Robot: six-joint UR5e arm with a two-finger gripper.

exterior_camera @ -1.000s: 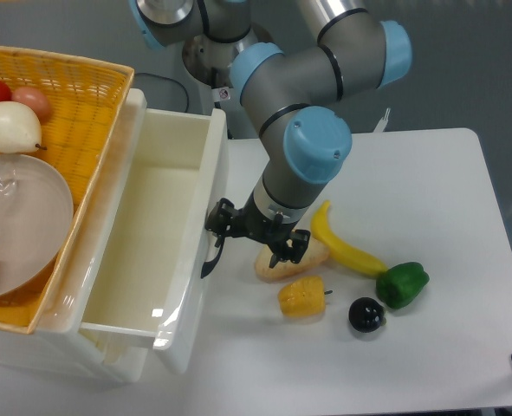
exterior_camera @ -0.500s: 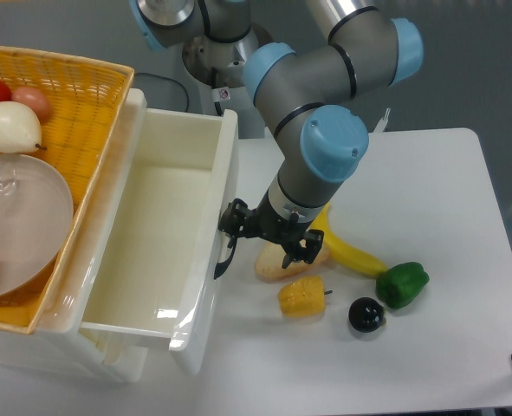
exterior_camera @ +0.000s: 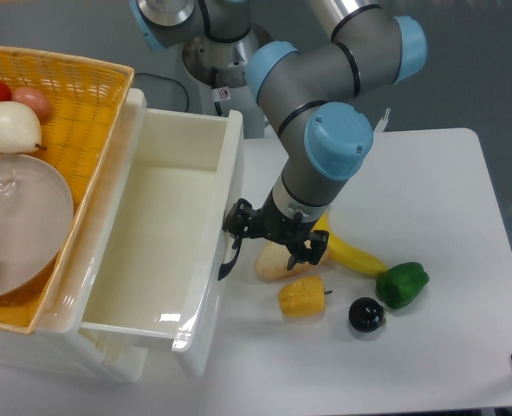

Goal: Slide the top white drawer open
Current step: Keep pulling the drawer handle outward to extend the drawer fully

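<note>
The top white drawer [exterior_camera: 152,234] stands pulled far out from under the yellow basket, its glossy inside bare. Its black curved handle [exterior_camera: 230,253] shows on the right-hand front face. My gripper [exterior_camera: 235,227] is right at that handle, its black fingers wide open at the handle's upper part. The grey and blue arm comes down to it from the top of the view. The lower drawer is mostly hidden beneath the open one.
A yellow wicker basket [exterior_camera: 82,95] on top holds fruit and a grey plate. Just right of the handle lie a bread roll [exterior_camera: 277,263], a banana [exterior_camera: 346,251], a yellow pepper [exterior_camera: 301,296], a green pepper [exterior_camera: 402,283] and a dark round fruit [exterior_camera: 366,314].
The gripper has moved to the right with the handle, and the drawer front has slid further out by a small amount.
</note>
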